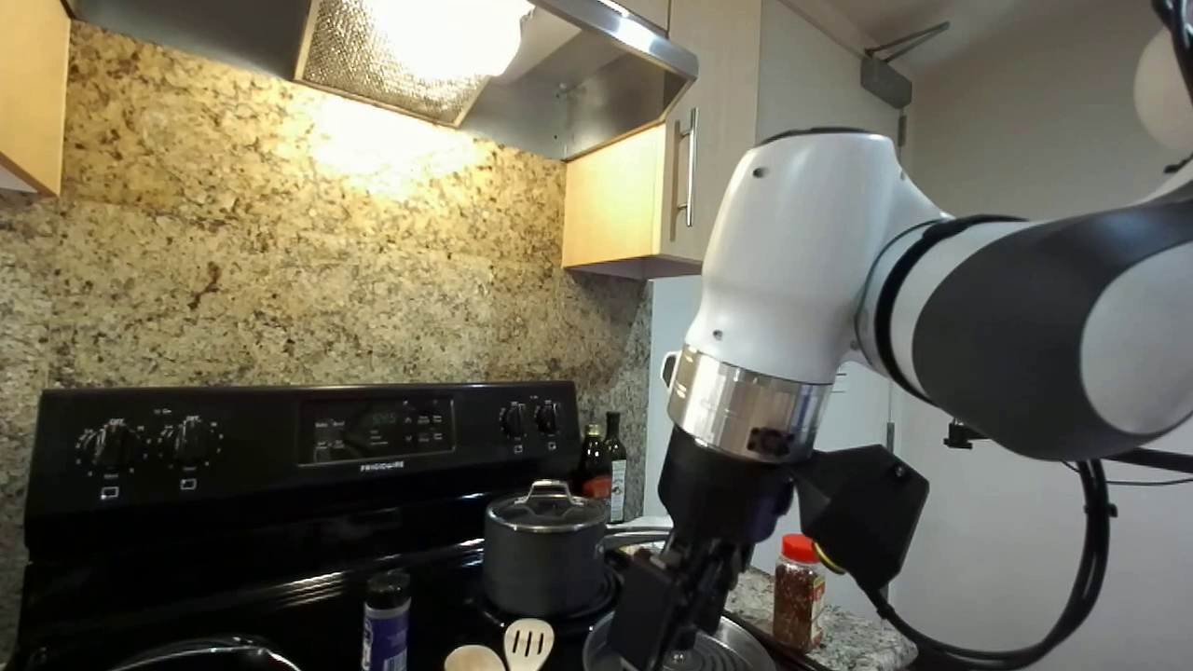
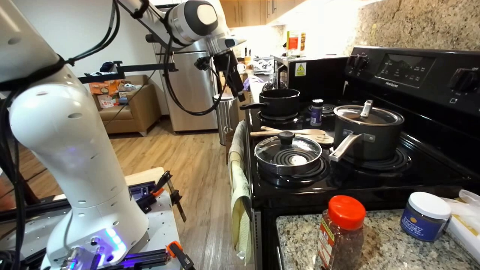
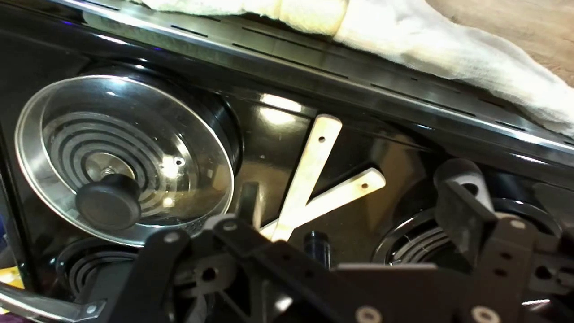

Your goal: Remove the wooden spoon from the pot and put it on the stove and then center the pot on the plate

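Blk stove (image 1: 308, 503) reads FRIGIDAIRE on its back panel; towel (image 2: 239, 180) hangs at front edge. Lidded pot (image 1: 545, 564) stands twd rear. Blk saucepan (image 2: 280, 105) sits up front, handle twd edge; glass lid (image 3: 125, 161) up front too, well apart. Wooden spoon (image 1: 473, 659) lies on stovetop btwn those two, x-ing slotted utensil (image 1: 528, 643); strip of stovetop runs btwn handle ends & front edge. Blue-label jar (image 2: 423, 225) says SAVORY, rest too small. Gripper (image 3: 358, 208) hangs over stovetop, fingers spread wide, grip empty; can't tell if one touches saucepan handle.
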